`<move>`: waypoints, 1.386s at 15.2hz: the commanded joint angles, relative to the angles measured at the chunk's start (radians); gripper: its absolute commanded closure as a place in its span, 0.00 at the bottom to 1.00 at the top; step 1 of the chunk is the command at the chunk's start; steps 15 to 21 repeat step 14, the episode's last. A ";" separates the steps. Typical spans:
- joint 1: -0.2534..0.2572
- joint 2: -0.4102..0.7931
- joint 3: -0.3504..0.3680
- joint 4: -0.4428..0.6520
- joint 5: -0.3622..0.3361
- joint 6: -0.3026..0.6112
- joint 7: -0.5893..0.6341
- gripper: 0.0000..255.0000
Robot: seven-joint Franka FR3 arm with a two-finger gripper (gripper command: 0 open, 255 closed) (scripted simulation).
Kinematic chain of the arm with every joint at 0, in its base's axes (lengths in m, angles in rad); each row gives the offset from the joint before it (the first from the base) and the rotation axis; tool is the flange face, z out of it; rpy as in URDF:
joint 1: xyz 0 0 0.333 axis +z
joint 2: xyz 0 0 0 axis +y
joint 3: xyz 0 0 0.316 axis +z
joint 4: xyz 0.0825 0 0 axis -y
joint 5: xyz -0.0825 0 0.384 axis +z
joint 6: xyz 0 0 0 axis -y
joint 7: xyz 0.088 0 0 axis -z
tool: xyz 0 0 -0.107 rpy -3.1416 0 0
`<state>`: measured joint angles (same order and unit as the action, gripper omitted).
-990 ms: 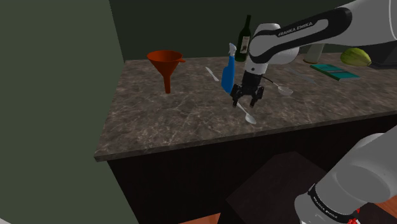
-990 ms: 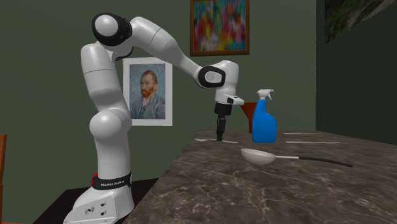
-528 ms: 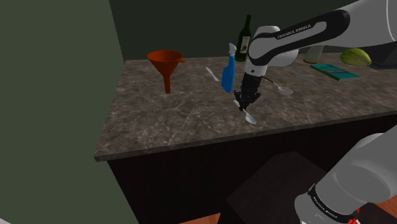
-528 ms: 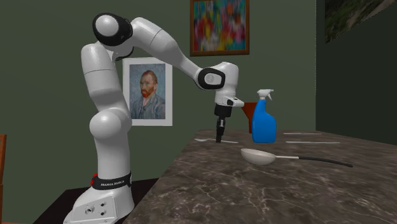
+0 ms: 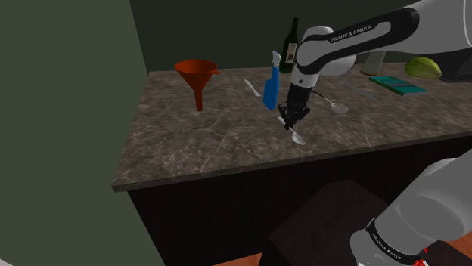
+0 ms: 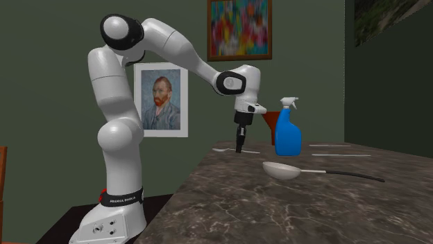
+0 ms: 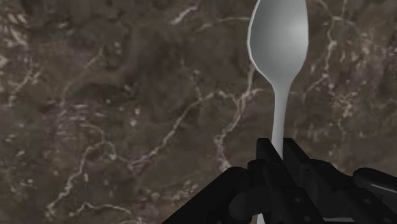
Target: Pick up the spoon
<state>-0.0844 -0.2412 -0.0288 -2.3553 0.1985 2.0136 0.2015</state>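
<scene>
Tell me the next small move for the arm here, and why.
Probably a short straight lift. The gripper is shut on the handle of the spoon, whose bowl lies close to the marbled countertop. Rising vertically should keep clear of the blue spray bottle nearby.

We see a plain silver-grey spoon [image 7: 278, 38] with a smooth oval bowl and a thin, straight handle. In the shoulder view it slants above the dark marbled counter [image 5: 212, 143], its handle end toward eleven o'clock and its bowl toward five o'clock. The black gripper [image 7: 278, 149] clasps the handle between its closed fingers, and the bowl reaches out well ahead of them. We cannot tell whether the bowl touches the counter or hangs just clear of it.
</scene>
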 commanded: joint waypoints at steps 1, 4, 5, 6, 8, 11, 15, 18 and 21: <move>-0.001 -0.011 -0.001 0.015 -0.003 -0.026 0.004 1.00; -0.002 -0.025 -0.001 0.042 -0.007 -0.067 0.012 1.00; -0.002 -0.030 -0.001 0.052 -0.008 -0.081 0.015 1.00; -0.002 -0.034 -0.001 0.061 -0.009 -0.094 0.017 1.00; -0.003 -0.041 -0.002 0.082 -0.012 -0.121 0.022 1.00; -0.004 -0.051 -0.002 0.113 -0.015 -0.162 0.029 1.00; -0.004 -0.054 -0.002 0.126 -0.016 -0.177 0.032 1.00; -0.004 -0.054 -0.002 0.126 -0.016 -0.177 0.032 1.00; -0.004 -0.054 -0.002 0.126 -0.016 -0.177 0.032 1.00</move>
